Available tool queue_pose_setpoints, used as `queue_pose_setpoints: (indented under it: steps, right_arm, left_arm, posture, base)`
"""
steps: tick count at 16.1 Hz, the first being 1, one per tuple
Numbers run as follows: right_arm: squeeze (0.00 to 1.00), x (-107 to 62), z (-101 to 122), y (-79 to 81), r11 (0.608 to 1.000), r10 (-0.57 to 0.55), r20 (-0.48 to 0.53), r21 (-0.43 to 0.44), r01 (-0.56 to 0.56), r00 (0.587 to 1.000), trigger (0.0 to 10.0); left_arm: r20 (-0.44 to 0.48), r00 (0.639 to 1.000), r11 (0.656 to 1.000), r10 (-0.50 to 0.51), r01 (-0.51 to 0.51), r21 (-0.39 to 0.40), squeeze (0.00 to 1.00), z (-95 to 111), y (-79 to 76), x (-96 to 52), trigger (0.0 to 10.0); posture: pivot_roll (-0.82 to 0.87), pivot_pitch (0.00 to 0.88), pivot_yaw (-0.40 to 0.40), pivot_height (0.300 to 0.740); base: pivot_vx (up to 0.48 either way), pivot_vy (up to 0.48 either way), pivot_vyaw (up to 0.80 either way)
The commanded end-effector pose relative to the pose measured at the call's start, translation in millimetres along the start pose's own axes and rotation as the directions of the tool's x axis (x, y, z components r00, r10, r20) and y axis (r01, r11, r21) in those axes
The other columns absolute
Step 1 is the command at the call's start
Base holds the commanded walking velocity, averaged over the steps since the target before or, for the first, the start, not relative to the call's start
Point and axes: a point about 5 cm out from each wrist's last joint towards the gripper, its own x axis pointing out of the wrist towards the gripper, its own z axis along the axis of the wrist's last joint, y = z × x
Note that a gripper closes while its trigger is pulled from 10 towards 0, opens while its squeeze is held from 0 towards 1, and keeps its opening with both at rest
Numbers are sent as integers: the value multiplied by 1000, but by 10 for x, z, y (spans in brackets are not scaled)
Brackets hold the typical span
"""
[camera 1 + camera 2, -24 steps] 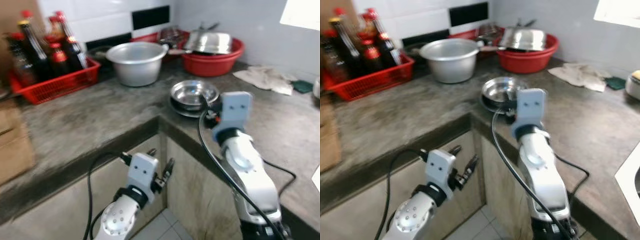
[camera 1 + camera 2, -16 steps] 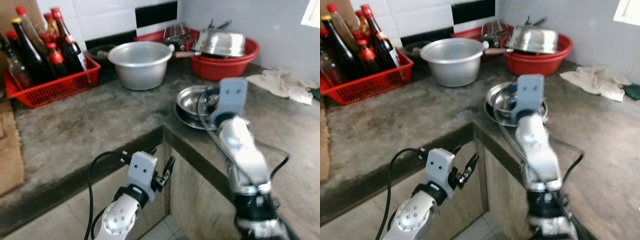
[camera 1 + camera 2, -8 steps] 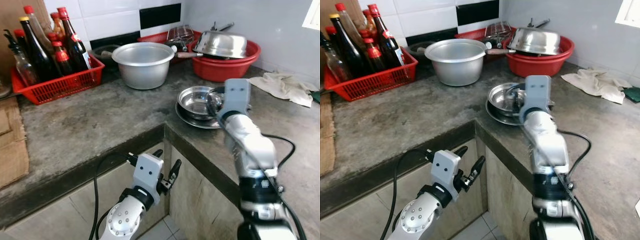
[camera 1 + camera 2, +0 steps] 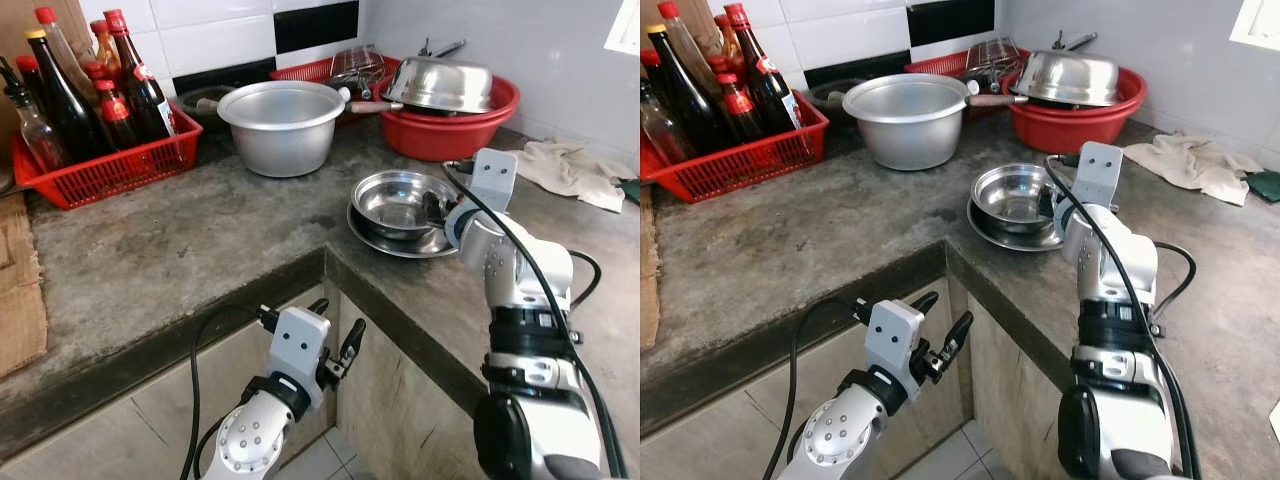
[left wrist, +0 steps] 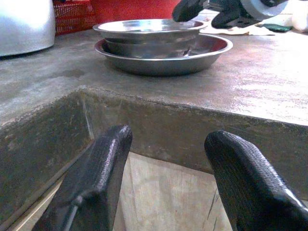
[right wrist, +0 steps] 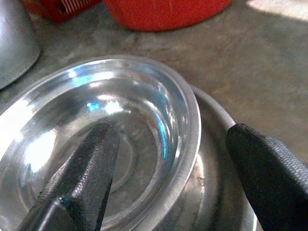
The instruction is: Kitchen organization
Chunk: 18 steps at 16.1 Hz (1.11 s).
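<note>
A small steel bowl (image 4: 395, 199) sits inside a wider steel dish (image 4: 372, 233) near the corner of the grey stone counter (image 4: 180, 240). My right gripper (image 6: 168, 159) is open and straddles the bowl's rim (image 6: 191, 130) on the bowl's right side, one finger (image 6: 82, 168) inside the bowl and the other finger (image 6: 269, 168) outside over the dish. My left gripper (image 4: 335, 335) hangs open below the counter edge, in front of the cabinet. In the left wrist view the stacked bowl (image 5: 149, 30) and dish (image 5: 166, 55) show above, with the right gripper's fingertips (image 5: 187, 8) at the bowl's rim.
A large aluminium pot (image 4: 283, 125) stands behind the bowls. A red basket of dark bottles (image 4: 95, 150) is at the back left. A red basin (image 4: 445, 120) holds an upturned steel bowl at the back right. A cloth (image 4: 575, 170) lies at the right. Cardboard (image 4: 20, 290) lies at the left edge.
My right arm has swung to the right and lowered, bringing its gripper down over the bowl's right rim. The camera has shifted slightly. The left gripper hardly moved.
</note>
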Motion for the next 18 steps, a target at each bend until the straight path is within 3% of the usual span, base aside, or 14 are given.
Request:
queue_pose_setpoints:
  steps: [1, 5, 8, 13, 14, 15, 18]
  right_arm:
    - [0, 3, 83, 45, 1000, 25, -13, 6, -25, 1000, 10000]
    - [0, 19, 76, 86, 998, 61, -36, 9, -61, 997, 10000]
    - [0, 64, -35, 103, 997, 76, -130, 27, -73, 989, 10000]
    - [0, 132, -140, 112, 987, 127, -254, 129, -96, 959, 10000]
    - [0, 143, -132, 105, 985, 128, -263, 145, -92, 956, 6706]
    - [0, 150, -119, 106, 983, 131, -262, 161, -91, 956, 0]
    - [0, 178, -95, 80, 968, 116, -262, 247, -49, 958, 0]
  left_arm:
    - [3, 1000, 1000, 14, -14, 8, 0, 13, 11, -6, 10000]
    - [5, 1000, 1000, 17, -18, 8, 0, 16, 9, -3, 10000]
    - [7, 1000, 1000, 20, -20, 7, 0, 20, 0, 0, 10000]
    - [8, 1000, 1000, 25, -25, 4, 0, 18, 4, -1, 10000]
    - [7, 1000, 1000, 25, -25, 4, 0, 20, 3, -2, 10000]
    - [7, 1000, 1000, 25, -25, 5, 0, 19, 4, -2, 10000]
    - [6, 1000, 1000, 31, -31, 6, 0, 16, 8, -3, 10000]
  posture:
    - [-14, 71, -13, 740]
    - [-14, 73, -17, 740]
    - [-15, 76, -20, 740]
    - [-17, 78, -20, 740]
    - [-16, 83, -24, 740]
    - [-16, 83, -24, 740]
    - [-16, 84, -25, 740]
  base:
    - [0, 0, 0]
    - [0, 0, 0]
    - [0, 0, 0]
    - [0, 0, 0]
    - [0, 0, 0]
    - [0, 0, 0]
    - [0, 0, 0]
